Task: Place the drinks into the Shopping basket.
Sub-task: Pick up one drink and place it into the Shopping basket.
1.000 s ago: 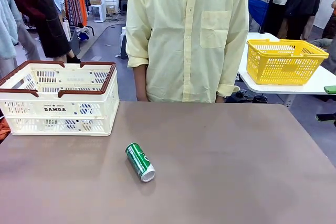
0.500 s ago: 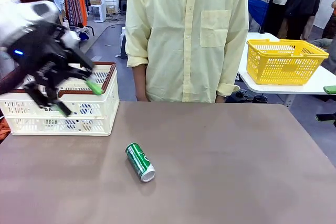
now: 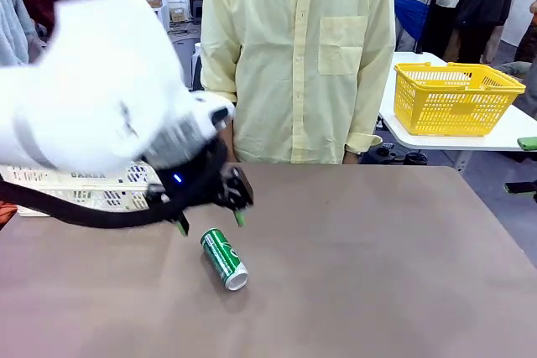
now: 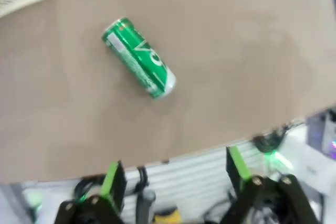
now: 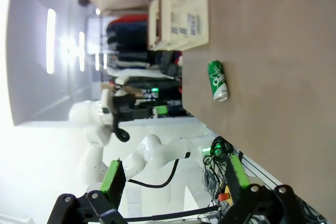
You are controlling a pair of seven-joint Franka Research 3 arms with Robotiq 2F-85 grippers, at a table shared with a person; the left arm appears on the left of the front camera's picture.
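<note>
The green can [image 3: 224,258] lies on its side at lower centre of the front view, on the bare brown table [image 3: 377,257], its silver end toward the camera and its axis running diagonally from upper left to lower right. The left gripper [image 3: 210,222] hangs high above the table, on the robot's side of the can and not yet over it, fingers spread wide and grasping nothing; in the left wrist view the can [image 4: 138,65] sits in the upper left, well ahead of the parted green pads [image 4: 237,163]. The basket [image 3: 101,190] stands at the left edge, largely hidden behind the white arm. The right gripper [image 5: 173,174] is parked with fingers released and empty, and the can [image 5: 217,80] appears at centre of its view. The step in hand appears to be the approach for the grasp. To do it well, rotate the wrist so the pads straddle the can across its width, centre over mid-body, descend until the pads flank it, then close. An off-centre contact is likely to set the can rolling.
</note>
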